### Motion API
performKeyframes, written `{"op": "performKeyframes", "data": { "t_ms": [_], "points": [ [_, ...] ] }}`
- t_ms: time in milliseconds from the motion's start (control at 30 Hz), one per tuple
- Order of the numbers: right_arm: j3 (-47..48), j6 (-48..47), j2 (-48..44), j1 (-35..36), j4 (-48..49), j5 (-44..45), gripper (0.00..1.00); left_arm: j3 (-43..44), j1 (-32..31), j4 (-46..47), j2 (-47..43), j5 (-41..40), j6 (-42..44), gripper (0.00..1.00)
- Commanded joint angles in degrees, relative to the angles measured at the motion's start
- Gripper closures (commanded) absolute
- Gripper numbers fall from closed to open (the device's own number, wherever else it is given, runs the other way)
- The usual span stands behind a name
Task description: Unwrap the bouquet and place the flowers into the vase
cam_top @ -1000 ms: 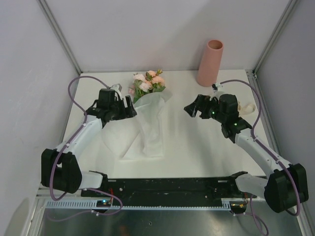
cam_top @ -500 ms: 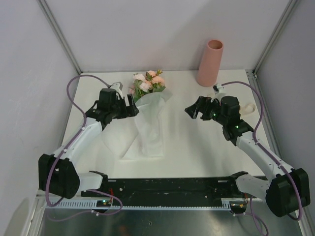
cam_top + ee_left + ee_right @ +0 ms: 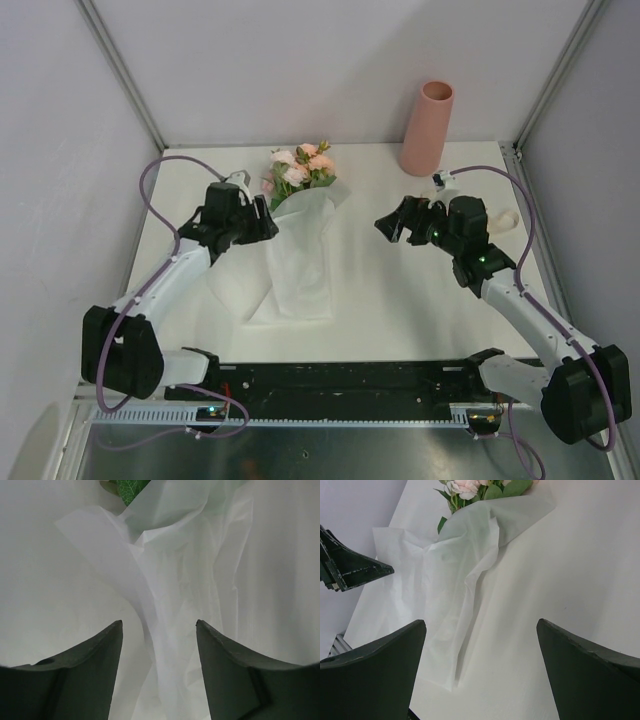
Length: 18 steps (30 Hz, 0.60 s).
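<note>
- The white table (image 3: 400, 300) is carrying everything, and the two arms are reaching in from its near edge.
- The bouquet (image 3: 298, 250) is lying flat left of the middle. Its long axis is running from near to far, with the heads pointing at the back wall and the loose paper tail trailing towards the arms.
- The vase (image 3: 427, 128) is standing upright at the far right, well apart from the bouquet. Nothing is poking out of its mouth.
- The left pincer (image 3: 268, 228) is sitting nearer, right at the left edge of the paper. Its wrist view is showing the fingers apart, straddling a raised fold of the paper (image 3: 165, 580) without pinching it; a close here would probably catch that fold.
- The right pincer (image 3: 388, 225) is hanging with its fingers spread wide and holding nothing. It is facing the bouquet from the right, with bare table between them.
- The flowers (image 3: 303, 165) are sitting inside the paper cone, with only the heads and leaves showing.
</note>
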Motion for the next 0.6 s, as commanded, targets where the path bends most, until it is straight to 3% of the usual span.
{"op": "performKeyframes", "data": {
  "t_ms": [0, 100, 167, 233, 400, 567],
  "points": [
    [0.0, 0.6, -1.8, 0.4, 1.1, -0.1, 0.01, -0.4, -0.4, 2.2, 0.3, -0.2, -0.4, 0.42],
    [0.0, 0.6, -2.4, 0.5, 0.7, 0.1, 0.01, -0.3, -0.5, 2.4, 0.5, 1.0, -0.1, 0.64],
    [0.0, 0.6, -3.0, 0.6, 0.4, 0.2, 0.01, -0.2, -0.7, 2.4, 0.5, 2.0, 0.2, 0.85],
    [0.0, 0.7, -3.5, 0.6, 0.1, 0.6, 0.01, -0.1, -1.4, 2.6, -0.2, 2.9, 0.4, 0.96],
    [0.0, 2.5, -5.7, 0.2, -2.0, 4.7, 0.01, 0.8, -6.3, 4.6, -3.2, 4.5, -0.5, 1.00],
    [0.0, 3.0, -8.7, 0.0, -4.1, 10.7, 0.01, -0.3, -13.4, 13.9, -3.2, 8.4, -5.7, 1.00]
  ]
}}
